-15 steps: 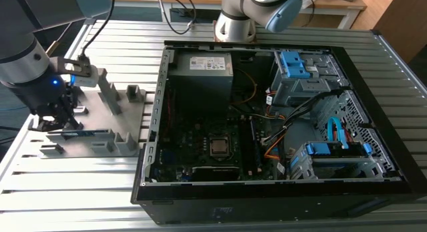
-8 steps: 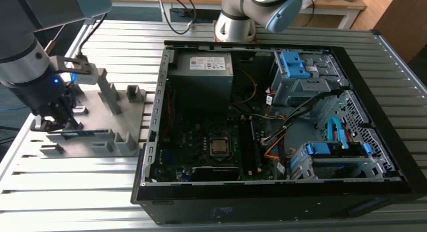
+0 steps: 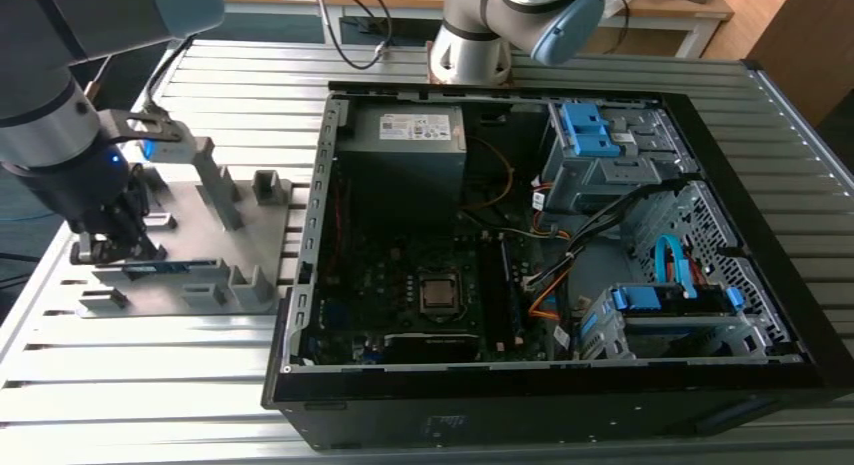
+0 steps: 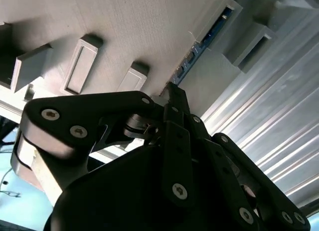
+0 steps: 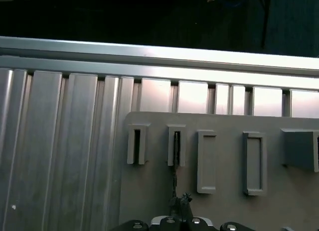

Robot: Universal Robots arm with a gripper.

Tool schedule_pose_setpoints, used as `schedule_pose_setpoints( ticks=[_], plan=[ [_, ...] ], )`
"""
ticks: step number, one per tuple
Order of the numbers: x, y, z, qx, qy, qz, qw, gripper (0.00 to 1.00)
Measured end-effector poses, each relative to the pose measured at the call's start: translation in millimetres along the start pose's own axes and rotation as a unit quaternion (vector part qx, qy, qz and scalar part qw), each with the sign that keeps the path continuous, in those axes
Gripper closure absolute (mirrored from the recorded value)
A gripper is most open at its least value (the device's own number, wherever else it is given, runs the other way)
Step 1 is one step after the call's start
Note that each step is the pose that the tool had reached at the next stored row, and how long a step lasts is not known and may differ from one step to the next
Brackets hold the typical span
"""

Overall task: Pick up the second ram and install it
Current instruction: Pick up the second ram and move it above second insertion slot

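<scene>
At the grey fixture beside the computer case | gripper looks clamped on second ram stick | pickup step | lifting calls for a straight pull from the slots

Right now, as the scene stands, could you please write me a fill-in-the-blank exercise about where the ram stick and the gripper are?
1. The second ram sits in the grey fixture, on the exterior view's ____ of the computer case.
2. The gripper hangs over the ____, not over the case.
3. The case lies with its side ____, so the motherboard shows.
Missing words: left; fixture; open.
</scene>
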State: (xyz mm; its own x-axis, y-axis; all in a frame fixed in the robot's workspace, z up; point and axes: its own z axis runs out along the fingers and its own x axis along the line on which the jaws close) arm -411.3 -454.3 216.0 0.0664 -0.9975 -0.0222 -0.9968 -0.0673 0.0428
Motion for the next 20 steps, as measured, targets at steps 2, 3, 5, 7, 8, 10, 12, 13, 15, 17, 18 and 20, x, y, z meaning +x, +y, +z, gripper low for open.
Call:
schedule_pose_setpoints(
  ticks=[2,3,5,7,8,10,12,13,15,17,18,20],
  plan=[
    [0.1,-1.0,0.4,-0.0002,0.0003,-0.009,1.0,0.9],
    [0.2,-2.1,0.5,-0.0003,0.0002,-0.012,0.9999,0.9],
    [0.5,-5.8,0.9,-0.0003,-0.0005,-0.014,0.9999,0.9],
    [0.7,-8.7,1.2,-0.0005,-0.0012,-0.014,0.9999,0.9],
    [0.8,-9.7,1.4,-0.0005,-0.0013,-0.014,0.9999,0.9],
    [0.9,-10.8,1.9,-0.0005,-0.0014,-0.014,0.9999,0.9],
    [1.0,-12.3,2.4,-0.0006,-0.0014,-0.015,0.9999,0.9],
    [1.0,-12.5,2.5,-0.0006,-0.0014,-0.015,0.9999,0.9],
    [0.9,-12.5,2.4,-0.0007,-0.0014,-0.014,0.9999,0.9],
    [1.0,-12.7,2.4,-0.0007,-0.0014,-0.015,0.9999,0.9],
    [1.0,-12.8,2.4,-0.0007,-0.0014,-0.015,0.9999,0.89],
    [1.0,-12.8,2.4,-0.0007,-0.0014,-0.014,0.9999,0.83]
  ],
)
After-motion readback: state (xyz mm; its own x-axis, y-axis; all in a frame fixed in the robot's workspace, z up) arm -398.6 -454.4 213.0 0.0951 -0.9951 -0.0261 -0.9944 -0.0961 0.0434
